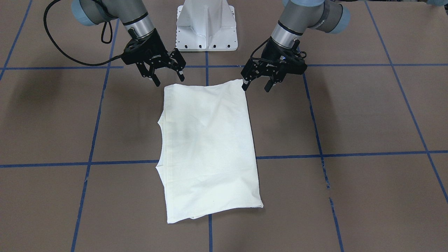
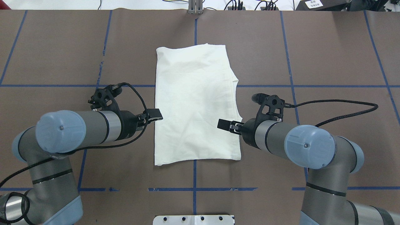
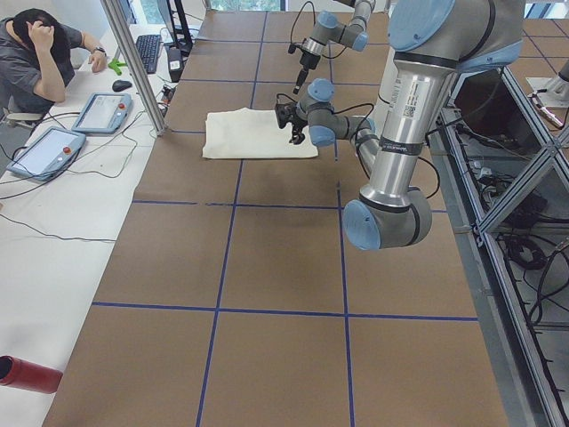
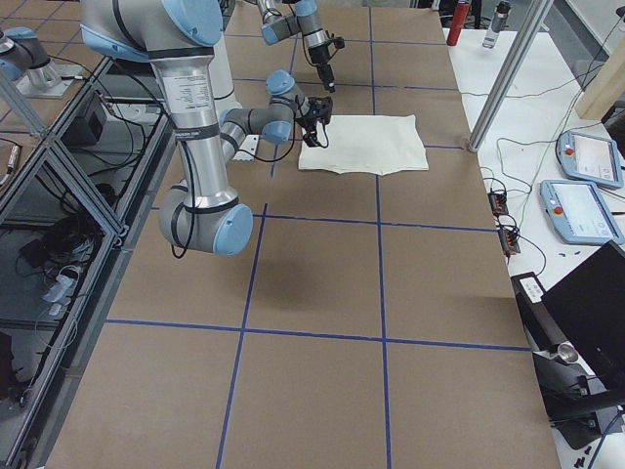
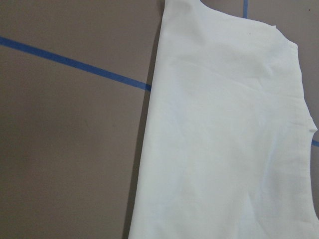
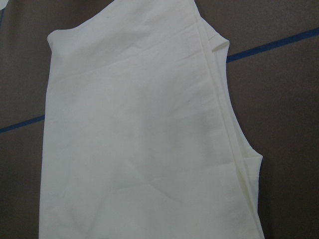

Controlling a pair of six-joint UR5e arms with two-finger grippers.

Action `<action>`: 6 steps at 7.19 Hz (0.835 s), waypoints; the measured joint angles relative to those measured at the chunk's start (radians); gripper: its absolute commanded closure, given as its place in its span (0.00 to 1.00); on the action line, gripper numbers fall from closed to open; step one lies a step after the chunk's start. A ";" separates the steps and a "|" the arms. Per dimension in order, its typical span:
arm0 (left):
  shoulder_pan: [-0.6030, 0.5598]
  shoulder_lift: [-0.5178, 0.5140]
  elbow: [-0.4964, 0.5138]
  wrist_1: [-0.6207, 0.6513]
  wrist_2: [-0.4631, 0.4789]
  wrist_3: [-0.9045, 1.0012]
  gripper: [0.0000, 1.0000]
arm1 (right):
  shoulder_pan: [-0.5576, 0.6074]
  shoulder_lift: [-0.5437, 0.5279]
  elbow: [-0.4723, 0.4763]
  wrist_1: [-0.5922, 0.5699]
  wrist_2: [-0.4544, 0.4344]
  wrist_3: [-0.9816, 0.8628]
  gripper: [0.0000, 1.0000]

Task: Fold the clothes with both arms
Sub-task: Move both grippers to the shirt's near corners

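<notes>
Overhead exterior: item one, cream T-shirt (image 2: 193,106), is being shown lying flat near the middle of the brown table (image 2: 328,47), plain side up, with no print visible. It is being presented as a long rectangle already narrowed by side folds, the layered edges and two notches being carried on the side toward the robot's right.

Long axis: being run straight away from the robot's base toward the far table edge. Which short end is collar and which is hem cannot be told.

Left gripper (image 1: 256,86): jaws being held wide apart, nothing grasped, close to one corner of the shirt's near short edge.

Right gripper (image 1: 169,79): jaws likewise being held apart, empty, close to the other near corner.

Step judged in hand: the crosswise fold is being prepared.

Next move, as judged: both near corners are to be pinched through all layers, lifted evenly and carried toward the far short edge.
</notes>
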 measured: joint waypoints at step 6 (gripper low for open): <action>0.124 0.042 0.110 -0.144 0.060 -0.125 0.33 | 0.018 -0.001 -0.004 0.000 -0.002 0.010 0.00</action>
